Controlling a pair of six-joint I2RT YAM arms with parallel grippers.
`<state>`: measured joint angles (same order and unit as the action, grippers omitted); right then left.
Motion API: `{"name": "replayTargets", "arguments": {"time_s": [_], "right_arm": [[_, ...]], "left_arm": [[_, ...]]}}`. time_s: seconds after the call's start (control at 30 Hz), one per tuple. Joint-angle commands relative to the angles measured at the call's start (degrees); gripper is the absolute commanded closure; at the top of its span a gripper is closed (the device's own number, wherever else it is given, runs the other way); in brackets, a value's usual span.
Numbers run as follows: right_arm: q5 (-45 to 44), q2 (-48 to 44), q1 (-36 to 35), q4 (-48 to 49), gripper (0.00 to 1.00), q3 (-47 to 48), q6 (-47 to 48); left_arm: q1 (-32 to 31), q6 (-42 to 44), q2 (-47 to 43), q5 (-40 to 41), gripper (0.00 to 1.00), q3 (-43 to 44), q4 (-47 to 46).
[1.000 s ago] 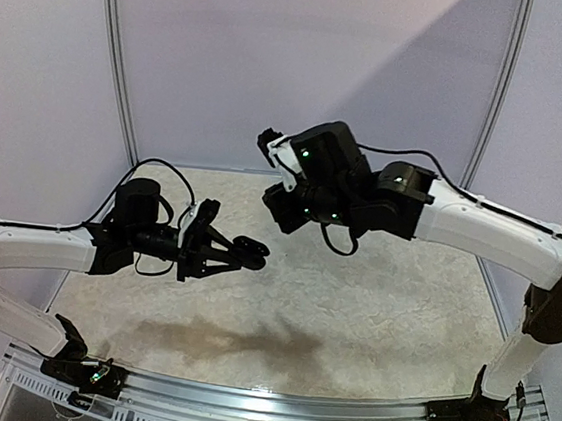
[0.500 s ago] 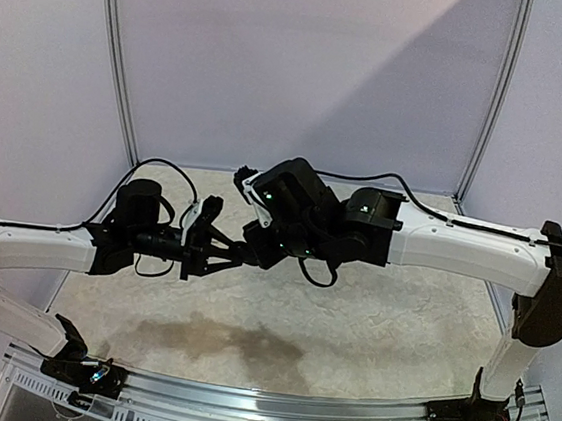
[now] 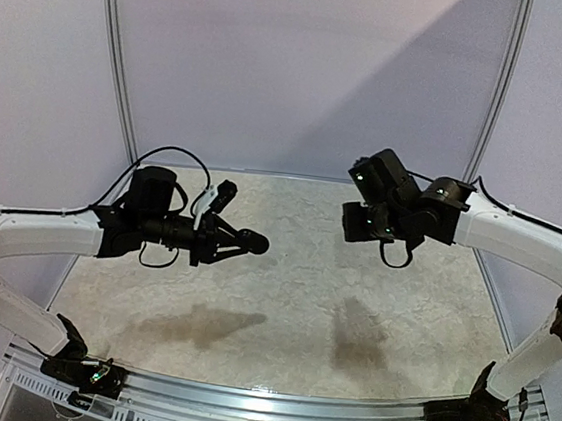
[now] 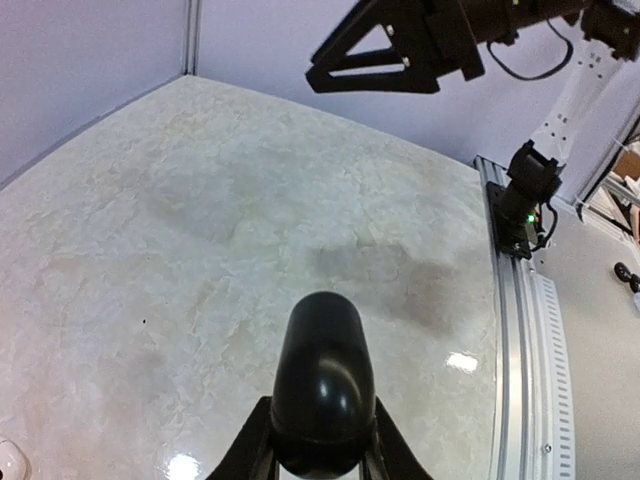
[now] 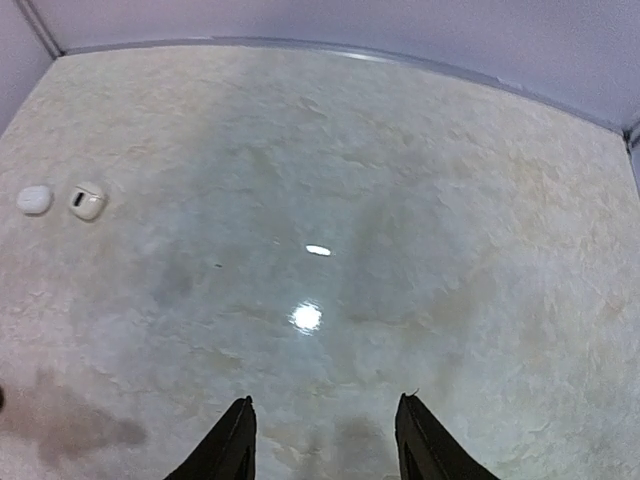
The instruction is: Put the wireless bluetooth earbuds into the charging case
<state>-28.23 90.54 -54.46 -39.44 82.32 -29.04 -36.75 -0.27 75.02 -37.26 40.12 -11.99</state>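
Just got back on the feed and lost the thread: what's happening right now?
The left gripper is shut on a black oval case and holds it in the air above the table. The right gripper is open and empty, raised on the right side. Two small white things lie side by side on the table, apart from both grippers. No earbud is in a gripper yet.

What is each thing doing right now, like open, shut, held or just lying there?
Left gripper: shut on the black case.
Black case: held up above the table, lid looks closed.
Right gripper: open, holding nothing.
White things: two, lying loose on the table side by side.
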Motion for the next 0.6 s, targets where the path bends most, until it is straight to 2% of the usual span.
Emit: {"name": "replayTargets", "arguments": {"time_s": [0.0,0.13,0.2,0.27,0.4,0.5,0.53,0.57], "right_arm": [[7.38,-4.25,6.67,0.70,0.50,-10.57,-8.64],[11.46,-5.53,13.13,-1.50,0.40,-15.93,-11.51],[11.49,-6.71,14.41,-0.95,0.36,-17.96,-11.40],[11.36,-7.78,14.91,-0.37,0.32,-19.37,-11.59],[10.38,-9.68,14.99,-1.76,0.28,-20.40,-12.36],[10.66,-10.80,15.07,-1.79,0.24,-21.24,-13.16],[10.99,-11.29,15.15,-1.63,0.22,-21.24,-13.23],[11.34,-11.45,15.35,-1.74,0.20,-21.26,-13.10]], "left_arm": [[0.60,-1.21,7.63,1.48,1.00,13.03,21.58],[1.93,0.18,22.60,3.96,1.00,29.26,42.10],[3.55,-1.17,28.62,4.98,1.00,34.52,46.93],[6.01,-5.54,33.37,6.23,1.00,37.17,47.57],[11.06,-13.95,43.71,0.32,1.00,44.33,47.70],[12.17,-14.81,48.56,-0.13,1.00,48.26,47.88],[12.15,-14.92,49.46,-0.31,0.99,48.86,47.56],[12.12,-15.51,50.20,-1.00,0.93,48.98,46.92]]}}
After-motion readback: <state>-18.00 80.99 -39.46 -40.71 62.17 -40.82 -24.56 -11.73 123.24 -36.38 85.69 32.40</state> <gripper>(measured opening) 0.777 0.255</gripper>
